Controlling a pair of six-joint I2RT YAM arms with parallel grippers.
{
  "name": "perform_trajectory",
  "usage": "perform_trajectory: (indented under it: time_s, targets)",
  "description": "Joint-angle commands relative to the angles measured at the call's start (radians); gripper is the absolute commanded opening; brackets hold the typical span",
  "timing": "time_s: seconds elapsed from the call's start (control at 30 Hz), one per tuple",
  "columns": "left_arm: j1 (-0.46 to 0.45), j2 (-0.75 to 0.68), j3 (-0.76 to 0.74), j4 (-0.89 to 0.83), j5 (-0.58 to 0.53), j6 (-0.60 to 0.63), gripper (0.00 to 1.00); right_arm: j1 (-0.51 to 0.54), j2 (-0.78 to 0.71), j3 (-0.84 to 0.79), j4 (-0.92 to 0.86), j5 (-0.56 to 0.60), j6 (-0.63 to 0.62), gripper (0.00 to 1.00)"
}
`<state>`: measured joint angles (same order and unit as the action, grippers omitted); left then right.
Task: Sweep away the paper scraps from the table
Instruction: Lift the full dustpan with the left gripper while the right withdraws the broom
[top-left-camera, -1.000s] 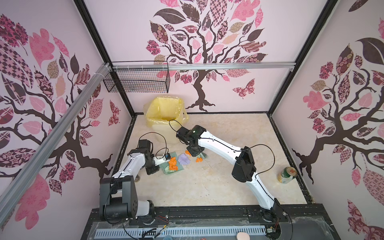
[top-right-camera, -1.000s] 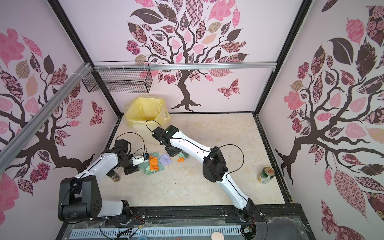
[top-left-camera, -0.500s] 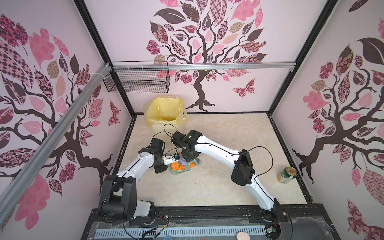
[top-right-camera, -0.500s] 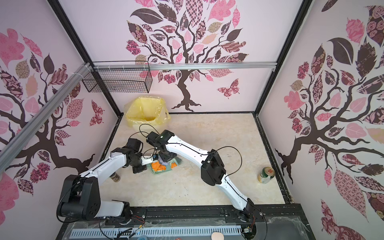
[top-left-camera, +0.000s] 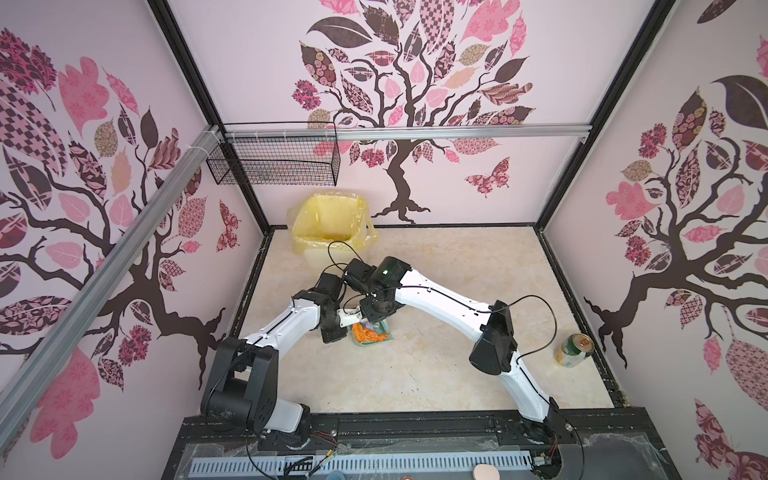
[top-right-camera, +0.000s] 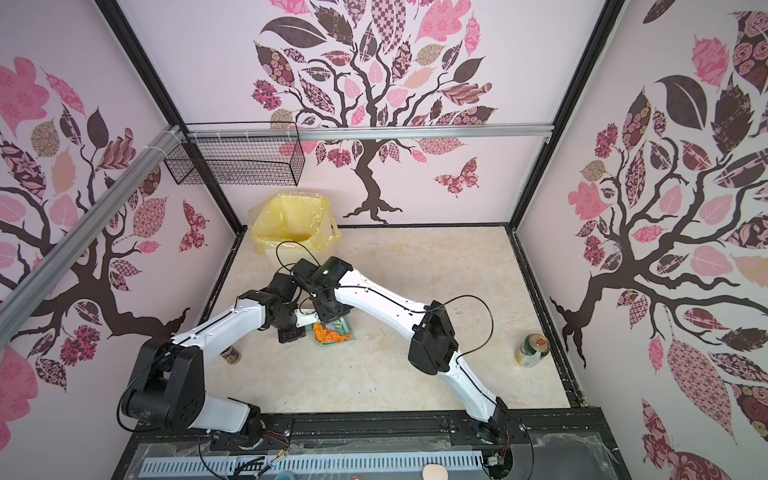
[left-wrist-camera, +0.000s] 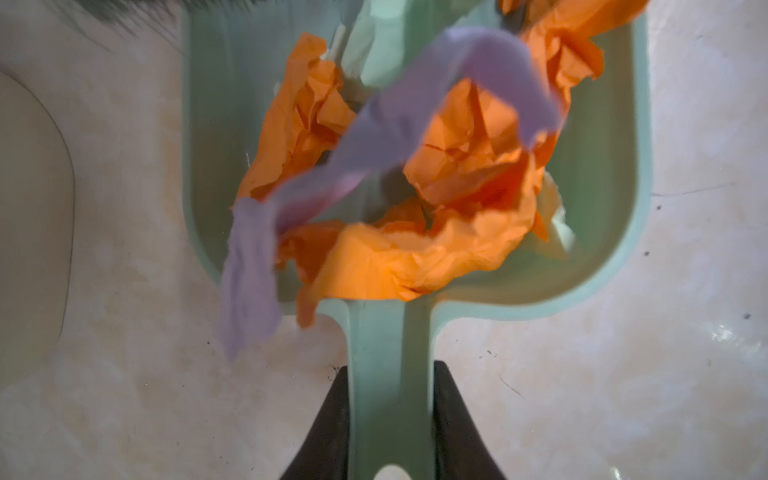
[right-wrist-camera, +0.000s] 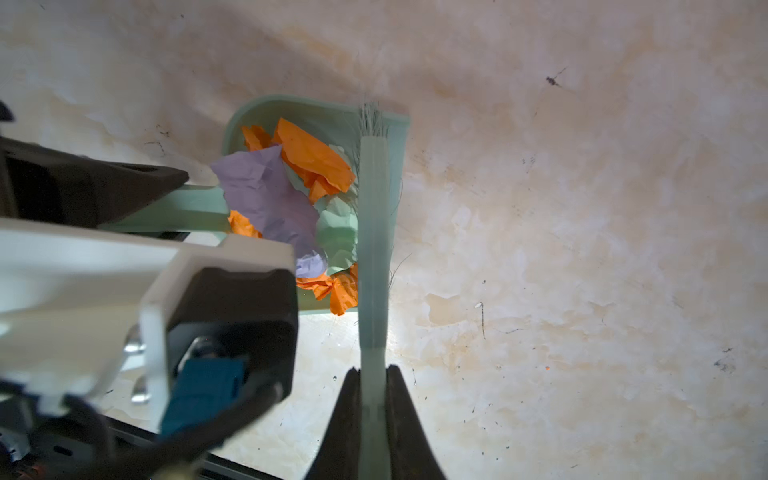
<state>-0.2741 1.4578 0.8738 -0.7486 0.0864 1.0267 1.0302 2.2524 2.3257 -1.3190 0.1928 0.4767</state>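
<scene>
Upper left of centre, a bin (top-left-camera: 301, 239) lined with crinkly yellow plastic stands by the back wall; I cannot make out what it holds. Below it, my left pincer (left-wrist-camera: 390, 397) is clenched on the flat handle of the pale teal plastic dustpan (left-wrist-camera: 606, 174), a smooth shallow scoop with rounded back corners. In both top views its long axis runs across the frame, handle to the left, open mouth to the right. The paper scraps (left-wrist-camera: 457, 166) are heaped inside it, thin crumpled pieces in orange, lilac and pale green, with one lilac strip drooping over the back rim beside the handle. Over the pan, my right pincer (right-wrist-camera: 374, 399) grips the slim handle of the matching brush (right-wrist-camera: 373, 216), which lies along the pan's mouth, crosswise to the pan's handle, with fine bristles showing at its far end. The beige marbled surface (top-left-camera: 436, 374) looks glossy. A can (top-left-camera: 574, 350) stands at far right.
</scene>
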Motion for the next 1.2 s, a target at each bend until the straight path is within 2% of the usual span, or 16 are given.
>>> perform_trajectory:
  time_s: [0.0, 0.2, 0.37, 0.6, 0.73, 0.9, 1.17]
  targets:
    - [-0.005, -0.004, 0.0, -0.008, 0.051, -0.033, 0.0, 0.009, -0.084, 0.042, -0.063, 0.052, 0.044, 0.0]
    - [-0.004, -0.055, -0.048, 0.098, 0.172, -0.105, 0.0, 0.007, -0.165, 0.003, -0.106, 0.107, 0.061, 0.0]
    - [-0.005, -0.059, -0.029, 0.141, 0.26, -0.163, 0.0, 0.003, -0.237, -0.037, -0.133, 0.143, 0.081, 0.0]
    - [-0.004, -0.058, 0.012, 0.106, 0.261, -0.146, 0.0, -0.032, -0.408, -0.12, -0.152, 0.239, 0.115, 0.0]
    - [-0.004, -0.111, 0.044, 0.011, 0.262, -0.111, 0.0, -0.11, -0.546, -0.263, -0.14, 0.259, 0.12, 0.0]
    - [0.001, -0.178, 0.133, -0.172, 0.266, -0.064, 0.0, -0.222, -0.704, -0.512, -0.033, 0.209, 0.094, 0.0]
    - [0.053, -0.216, 0.4, -0.495, 0.274, 0.043, 0.0, -0.307, -0.834, -0.795, 0.152, 0.125, 0.08, 0.0]
